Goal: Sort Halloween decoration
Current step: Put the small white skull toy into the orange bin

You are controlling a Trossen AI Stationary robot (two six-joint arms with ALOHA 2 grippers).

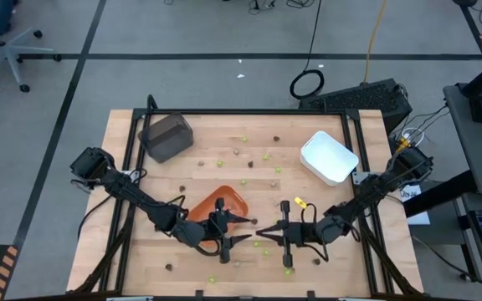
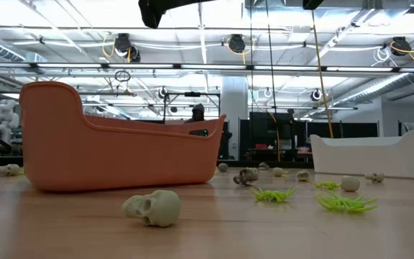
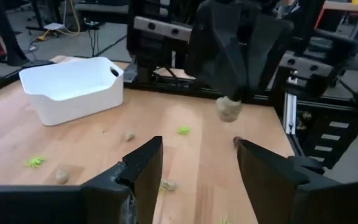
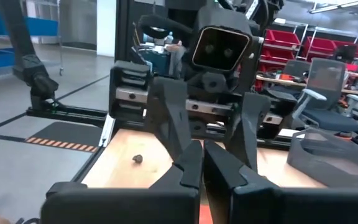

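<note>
My main worry is the tan piece (image 3: 230, 109). It hangs from the very tips of the right hand (image 3: 230, 94), and most of it pokes out below them, so I judge the hold to be thin. A jolt or a fast swing could shake it loose. It would then land on the tabletop (image 1: 207, 171) among the other loose pieces, and I would have to hunt for it again.

Second, the two hands face each other tip to tip, close together at the near edge just beside the orange tray (image 1: 224, 203). If either one moves forward before the other backs off, their fingers could knock together. The left arm could also nudge the tray. Third, the white tray (image 1: 329, 156) and the grey tray (image 1: 167, 136) sit well apart at the far side. A long carry there gives the piece more chance to slip, and I can't tell from here which tray takes tan.

The right hand is clenched on that tan piece and touches nothing else. The left hand (image 3: 197, 155) is partly open and empty, held above the tabletop. Green pieces (image 2: 346, 203) and a skull (image 2: 153, 208) lie scattered, not yet sorted.
</note>
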